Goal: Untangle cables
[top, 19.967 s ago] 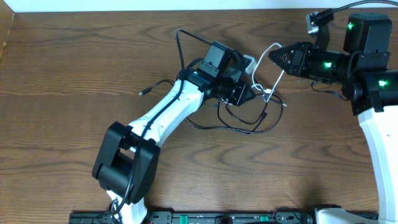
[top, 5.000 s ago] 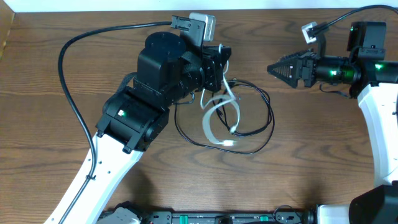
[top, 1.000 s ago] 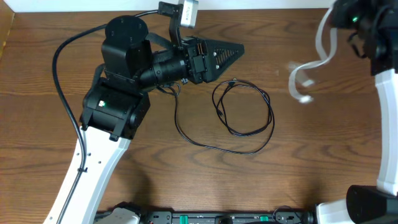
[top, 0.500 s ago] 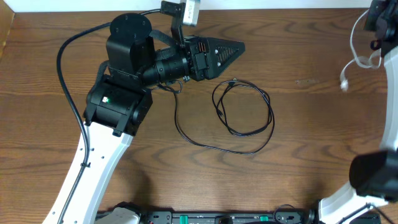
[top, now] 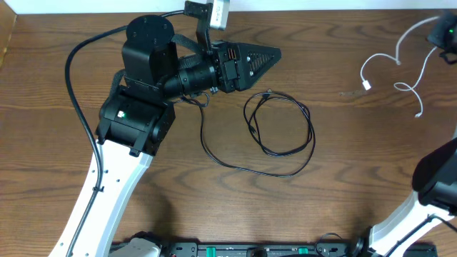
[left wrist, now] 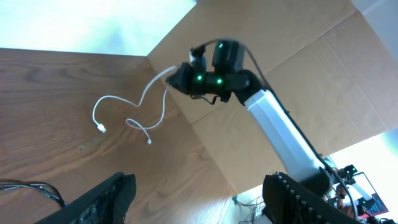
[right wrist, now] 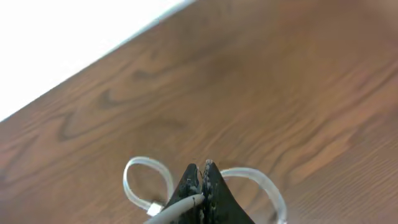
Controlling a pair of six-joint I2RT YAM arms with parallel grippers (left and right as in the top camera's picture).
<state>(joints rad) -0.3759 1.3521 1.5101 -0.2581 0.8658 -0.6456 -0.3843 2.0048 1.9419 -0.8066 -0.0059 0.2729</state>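
At upper right the right gripper (right wrist: 203, 178) clamps the white cable (top: 366, 85), while the left gripper (top: 273, 52), fingers apart and empty, sits upper-left of the black cable (top: 312, 135).

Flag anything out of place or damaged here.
Nothing damaged. The thin white cord trails in loose curls from the shut right gripper at the wooden table's far right, well apart from the thin black cord looped mid-table.

Left arm (top: 107, 189): white link rose from the near edge, and the black wrist was turned to point right. Left gripper (top: 270, 53): level, jaws spread wide, nothing between them. Right arm (left wrist: 273, 121): reached out at the far right. Right gripper (right wrist: 204, 171): jaws pinched together on the white cable (top: 398, 57).
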